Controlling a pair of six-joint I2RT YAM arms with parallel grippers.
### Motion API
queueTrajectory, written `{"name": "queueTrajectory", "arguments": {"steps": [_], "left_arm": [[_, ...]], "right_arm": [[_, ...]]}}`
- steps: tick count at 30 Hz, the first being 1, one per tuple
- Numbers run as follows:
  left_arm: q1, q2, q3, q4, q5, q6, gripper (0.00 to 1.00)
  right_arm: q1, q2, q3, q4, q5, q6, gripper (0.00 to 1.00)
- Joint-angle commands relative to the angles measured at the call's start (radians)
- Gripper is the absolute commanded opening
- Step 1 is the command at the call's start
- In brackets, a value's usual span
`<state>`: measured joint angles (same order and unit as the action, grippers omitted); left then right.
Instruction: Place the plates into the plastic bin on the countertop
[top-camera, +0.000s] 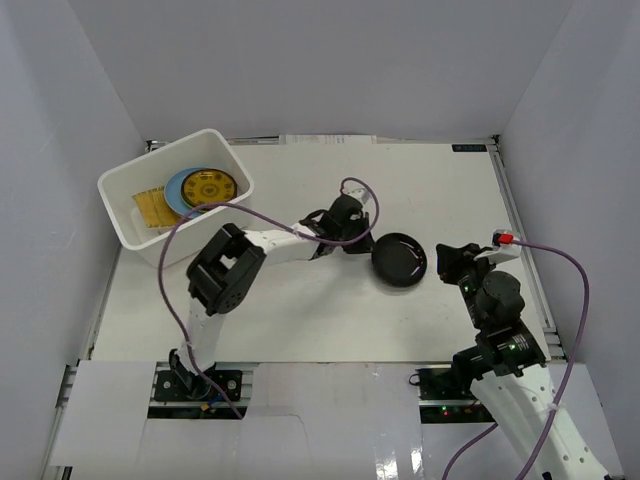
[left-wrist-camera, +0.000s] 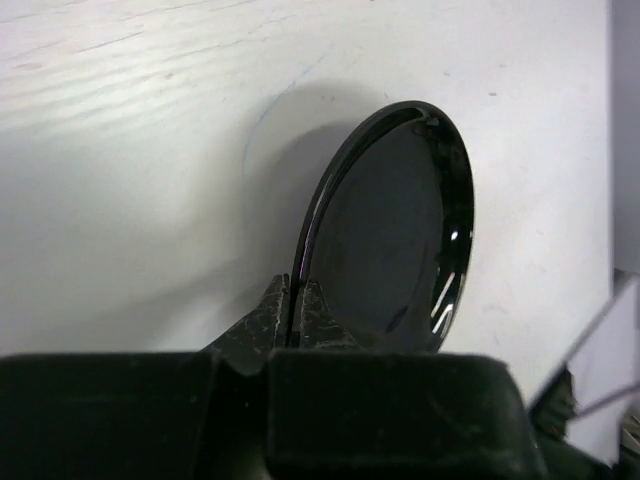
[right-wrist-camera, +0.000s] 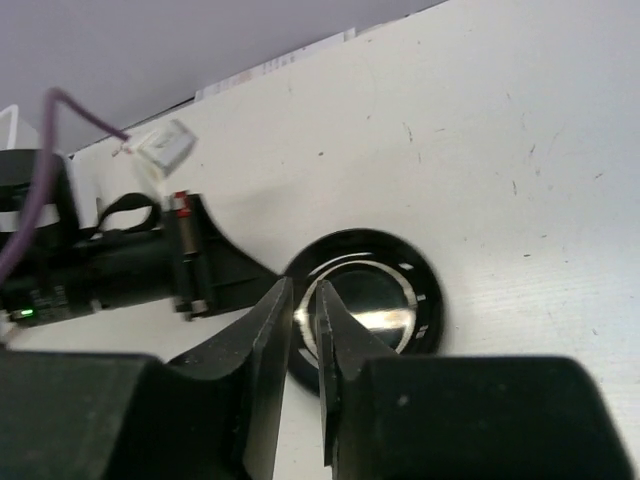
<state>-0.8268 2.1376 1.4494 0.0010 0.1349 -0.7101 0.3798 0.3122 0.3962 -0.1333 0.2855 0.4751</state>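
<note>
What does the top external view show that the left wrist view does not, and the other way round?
Only the top view: the bin at the far left, holding a gold-patterned plate on a blue plate, beside a woven plate. Only the left wrist view: the left tool shut on the rim of the black plate, which stands tilted up on edge. Both: that black plate and the white table.
</note>
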Motion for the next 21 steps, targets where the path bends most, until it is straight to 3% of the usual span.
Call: {"name": "queueTrajectory", "arguments": {"steps": [1,5,10,15,18,21], "left_arm": [[0.098,-0.368,-0.153,0.105,0.025,0.014,0.0],[0.294,-0.687,-0.358,0.107,0.078,-0.064,0.0],[0.61,-0.96,-0.428,-0.114,-0.001,-0.051,0.0],[0.91,-1.039,-0.438,-0.243,-0.119,0.015,0.0],[0.997,-1.032,-0.486,-0.243,-0.181,0.026,0.0],[1.014,-0.964,-0.504,-0.262,-0.222,0.023,0.0]], "right_arm": [[-0.002,-0.041,0.095,-0.034,0.012,-0.044,0.24],[-0.002,-0.05,0.099,-0.026,-0.02,-0.046,0.3],[-0.002,0.034,0.061,0.014,-0.141,-0.027,0.34],[-0.001,0.122,0.052,0.087,-0.255,-0.012,0.35],[-0.001,0.156,0.058,0.103,-0.276,-0.01,0.35],[-0.001,0.171,0.059,0.106,-0.31,-0.016,0.35]]}}
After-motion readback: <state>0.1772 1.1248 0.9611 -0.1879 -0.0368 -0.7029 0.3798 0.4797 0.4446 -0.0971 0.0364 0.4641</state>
